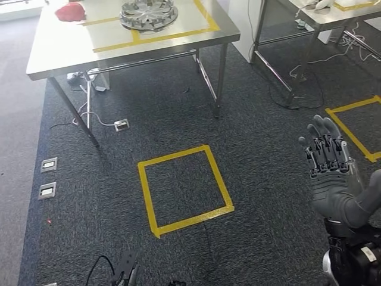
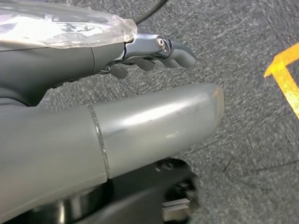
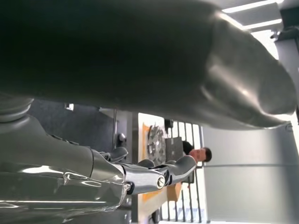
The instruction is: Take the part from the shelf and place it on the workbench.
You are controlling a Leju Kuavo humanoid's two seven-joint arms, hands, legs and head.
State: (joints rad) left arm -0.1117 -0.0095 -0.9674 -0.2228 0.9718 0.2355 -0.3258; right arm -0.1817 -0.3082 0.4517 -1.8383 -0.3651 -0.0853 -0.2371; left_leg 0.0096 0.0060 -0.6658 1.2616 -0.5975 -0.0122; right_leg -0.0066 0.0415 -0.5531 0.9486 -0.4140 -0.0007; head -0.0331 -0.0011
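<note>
Part (image 1: pixel 149 15), a round ribbed metal disc, lay on the steel workbench (image 1: pixel 58 50); right hand (image 1: pixel 331 170) and left hand (image 2: pixel 105 56) were released, fingers apart, above grey carpet.

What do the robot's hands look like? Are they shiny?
A bit shiny. The right hand has a smooth dark grey back and darker jointed fingers with rounded tips. The left hand has a thick grey thumb, a clear plastic cover and a silver screw.
</note>
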